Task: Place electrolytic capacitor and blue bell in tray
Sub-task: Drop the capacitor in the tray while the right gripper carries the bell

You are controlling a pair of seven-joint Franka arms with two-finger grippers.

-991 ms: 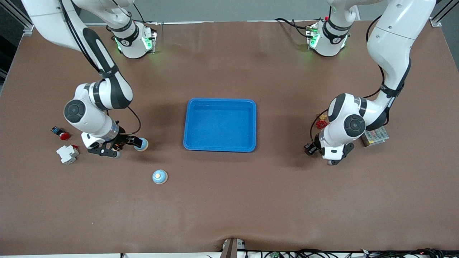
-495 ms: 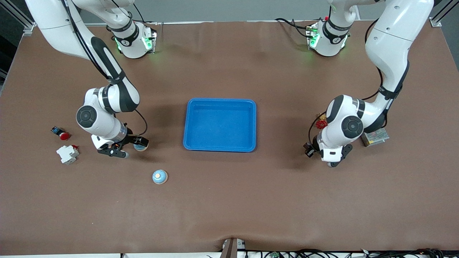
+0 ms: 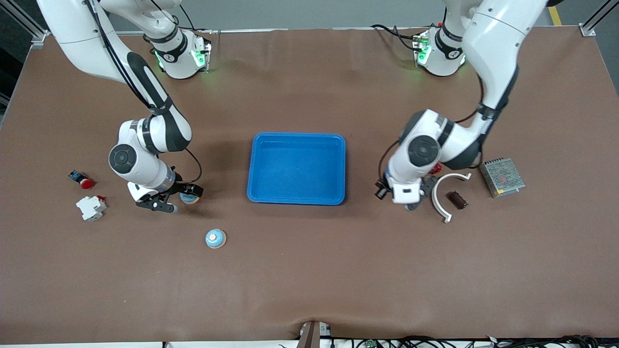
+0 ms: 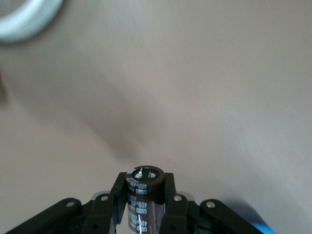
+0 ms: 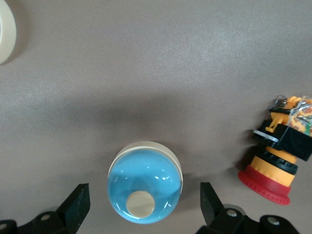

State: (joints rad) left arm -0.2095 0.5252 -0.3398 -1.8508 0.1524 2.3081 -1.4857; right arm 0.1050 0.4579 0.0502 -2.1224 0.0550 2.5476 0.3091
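Observation:
The blue tray (image 3: 296,198) lies mid-table. My left gripper (image 3: 409,199) hangs over the table beside the tray's left-arm end. In the left wrist view it (image 4: 145,197) is shut on a dark brown electrolytic capacitor (image 4: 144,192); the hand hides the capacitor in the front view. My right gripper (image 3: 175,197) is low at a blue bell (image 3: 187,197) toward the right arm's end. In the right wrist view its open fingers (image 5: 78,204) stand apart on either side of that bell (image 5: 145,189). A second blue bell (image 3: 215,238) sits nearer the front camera.
A white curved piece (image 3: 447,191), a small brown cylinder (image 3: 457,199), a red part (image 3: 436,168) and a metal power supply (image 3: 503,176) lie beside my left hand. A red pushbutton (image 3: 82,180) and a white breaker (image 3: 91,208) lie beside my right hand.
My left arm has swung toward the tray with the capacitor, uncovering the white curved piece and the brown cylinder. My right hand has edged a little toward the tray, staying at the bell.

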